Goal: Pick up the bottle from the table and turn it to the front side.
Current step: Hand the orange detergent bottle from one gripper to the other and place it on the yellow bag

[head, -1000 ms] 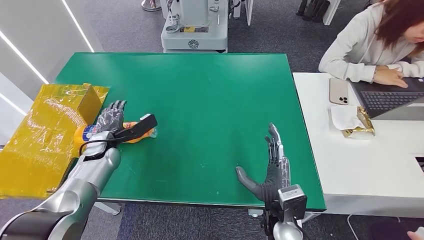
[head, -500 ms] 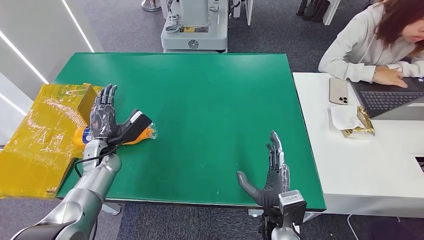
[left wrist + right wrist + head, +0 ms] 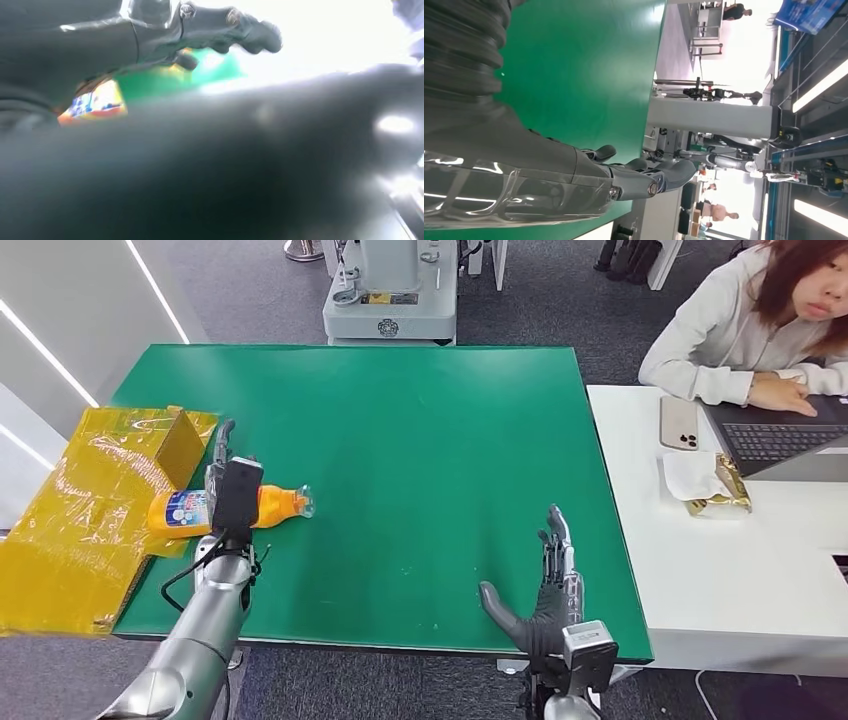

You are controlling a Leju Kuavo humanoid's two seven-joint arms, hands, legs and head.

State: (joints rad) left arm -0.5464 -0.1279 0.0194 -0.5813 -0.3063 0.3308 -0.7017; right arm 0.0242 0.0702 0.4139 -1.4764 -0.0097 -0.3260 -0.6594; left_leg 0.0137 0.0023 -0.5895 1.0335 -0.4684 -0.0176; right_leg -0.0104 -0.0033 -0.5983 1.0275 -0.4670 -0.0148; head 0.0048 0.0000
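Observation:
An orange bottle (image 3: 275, 506) with a blue-and-white label lies on its side at the left of the green table (image 3: 420, 440), its clear cap pointing right. My left hand (image 3: 222, 455) stands edge-on over the bottle's middle, fingers straight and pointing away, with the black wrist box covering part of the bottle. In the left wrist view the fingers (image 3: 235, 30) reach out straight, with the bottle (image 3: 97, 102) beyond the palm, ungripped. My right hand (image 3: 548, 585) hovers open, fingers spread, over the table's near right edge; its fingers (image 3: 644, 182) hold nothing.
A crinkled yellow foil package (image 3: 90, 510) lies at the table's left edge, touching the bottle's base end. On the white desk (image 3: 760, 570) to the right are a phone (image 3: 677, 422), a laptop and a seated person (image 3: 740, 330). A grey machine base (image 3: 390, 300) stands behind the table.
My left hand has turned from lying flat over the bottle to standing on edge, rising clearly. The bottle has stayed put. My right hand has slipped a little toward the near edge.

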